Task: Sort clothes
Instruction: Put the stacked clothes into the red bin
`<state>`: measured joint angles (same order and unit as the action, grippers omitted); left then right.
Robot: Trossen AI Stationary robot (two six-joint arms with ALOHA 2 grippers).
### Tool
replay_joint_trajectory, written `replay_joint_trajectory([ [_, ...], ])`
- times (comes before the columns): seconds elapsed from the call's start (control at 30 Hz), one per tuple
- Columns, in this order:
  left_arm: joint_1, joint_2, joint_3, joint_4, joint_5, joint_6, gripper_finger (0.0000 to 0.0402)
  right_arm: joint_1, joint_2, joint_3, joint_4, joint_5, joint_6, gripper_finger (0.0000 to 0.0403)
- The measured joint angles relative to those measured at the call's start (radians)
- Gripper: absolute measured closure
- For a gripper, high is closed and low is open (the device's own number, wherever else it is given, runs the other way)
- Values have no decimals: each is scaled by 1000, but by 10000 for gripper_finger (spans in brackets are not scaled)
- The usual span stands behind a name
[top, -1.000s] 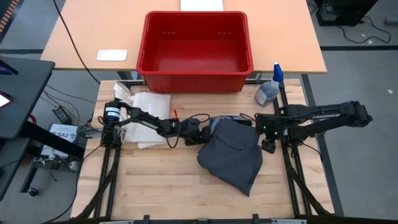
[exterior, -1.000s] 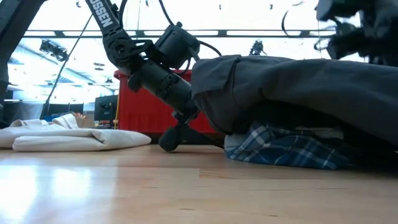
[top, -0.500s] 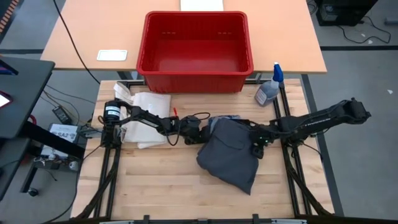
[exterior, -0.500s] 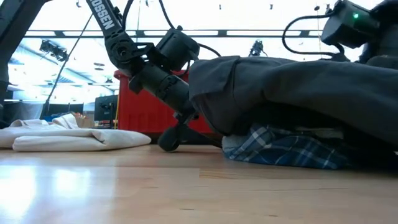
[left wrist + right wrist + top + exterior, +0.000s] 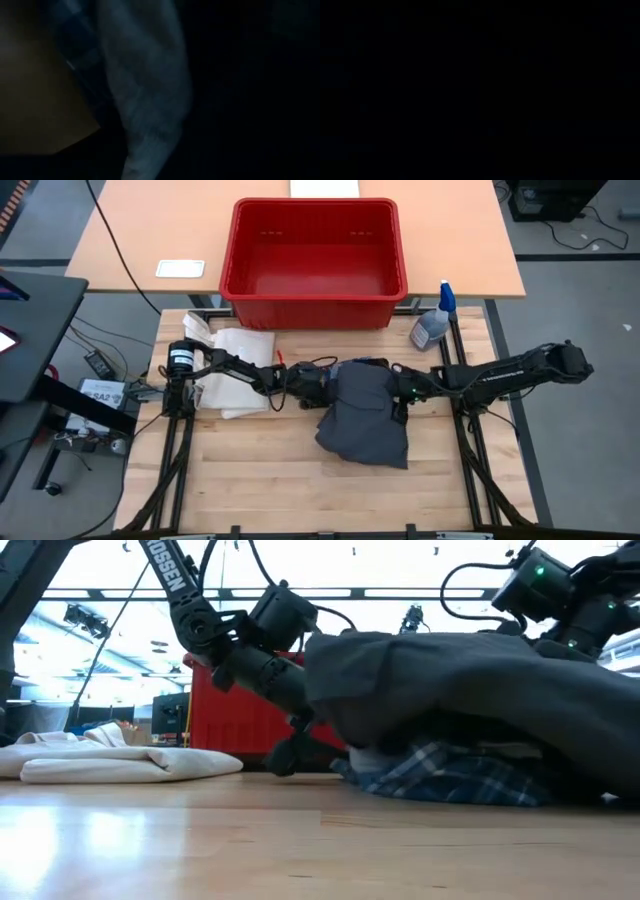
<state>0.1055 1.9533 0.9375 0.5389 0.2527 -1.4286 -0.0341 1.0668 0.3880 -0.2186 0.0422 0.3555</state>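
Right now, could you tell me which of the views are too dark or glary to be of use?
Right wrist view: fully black. Left wrist view: very dim, only faint pale fabric and plaid cloth. Low view: bright windows behind, the dark grey cloth in silhouette. High view: evenly lit, red bin clear.

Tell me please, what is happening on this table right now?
Two robot arms are working on a pile of clothes in the middle of the wooden table. The left gripper and the right gripper both reach into the dark grey cloth, which lies over a plaid cloth. The red bin behind the pile holds nothing. A white tote bag lies flat to the left.
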Motion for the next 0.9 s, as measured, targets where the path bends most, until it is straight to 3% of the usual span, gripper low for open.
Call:
replay_joint_trajectory([
  [0.17,2,0,1,95,-71,32,104,-38,-15,3,-94,-42,20,165],
  [0.33,23,0,3,157,-79,100,104,-67,-16,3,-108,-85,53,165],
  [0.57,17,0,4,175,71,117,104,-97,-16,3,-129,-119,67,165],
  [0.8,8,-3,7,-78,83,126,99,-122,-16,5,-125,-126,63,165],
  [0.9,19,-4,8,-113,107,172,84,-131,-16,5,-126,-132,63,165],
])
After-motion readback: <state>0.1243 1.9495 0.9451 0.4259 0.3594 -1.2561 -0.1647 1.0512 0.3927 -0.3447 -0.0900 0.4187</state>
